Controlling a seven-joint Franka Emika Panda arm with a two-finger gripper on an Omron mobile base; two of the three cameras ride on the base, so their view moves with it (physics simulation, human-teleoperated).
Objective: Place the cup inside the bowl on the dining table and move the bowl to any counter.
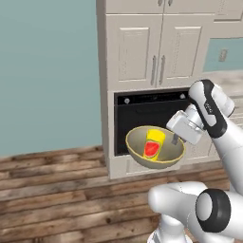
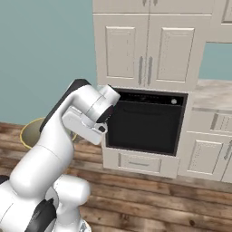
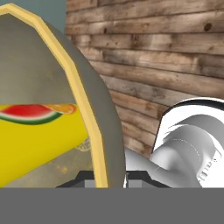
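Observation:
The olive-tan bowl (image 1: pixel 136 141) hangs in the air in front of a black oven, tilted toward the camera. Inside it lies the yellow cup (image 1: pixel 154 144), red patch facing up. My gripper (image 1: pixel 176 139) is shut on the bowl's right rim. In the hand view the bowl's wall (image 3: pixel 94 109) runs down between my fingertips (image 3: pixel 105 180), and the cup (image 3: pixel 35 140) lies on the bowl's inside at the left. In the right base view a piece of the bowl (image 2: pixel 31 132) peeks out left of my arm. The dining table is out of view.
A black built-in oven (image 1: pixel 147 111) sits in a tall cream cabinet (image 1: pixel 137 52) straight ahead. A beige counter (image 1: pixel 230 83) over cream drawers lies to the right, seen also as the counter (image 2: pixel 213 93). A wooden plank floor (image 1: pixel 52 190) lies below, with a teal wall on the left.

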